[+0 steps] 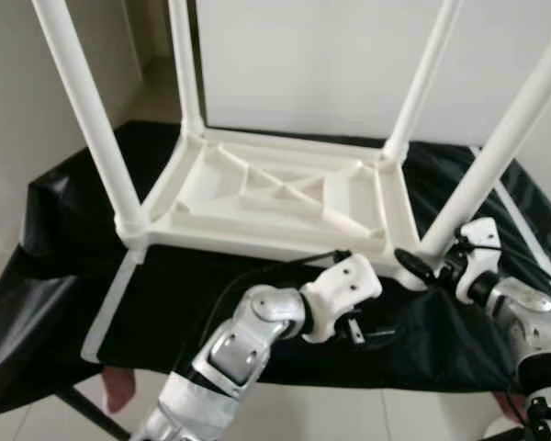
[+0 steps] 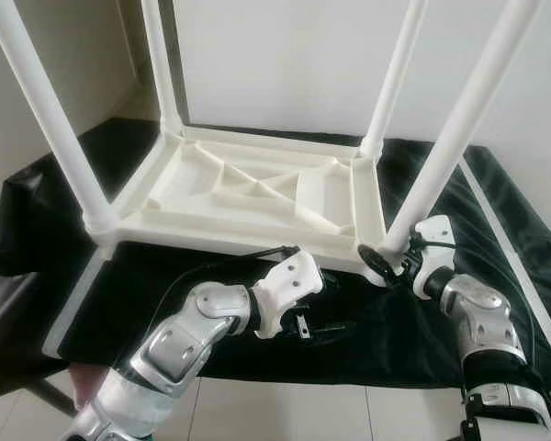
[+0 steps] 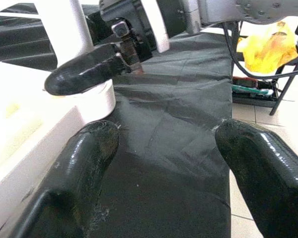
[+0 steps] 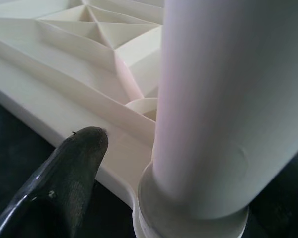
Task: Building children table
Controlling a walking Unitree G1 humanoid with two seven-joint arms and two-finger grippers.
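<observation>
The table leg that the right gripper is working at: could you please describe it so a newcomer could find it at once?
An upturned white table lies on a black sheet, four legs pointing up. The leg stands at its near right corner, the only one with the right gripper at its base.

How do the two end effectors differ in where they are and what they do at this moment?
The right end effector is at the base of the near right table leg; the left end effector hovers over the black cloth by the upturned tabletop, touching nothing. Left fingers are spread open; the right's grip is hidden. Both have black fingers.
</observation>
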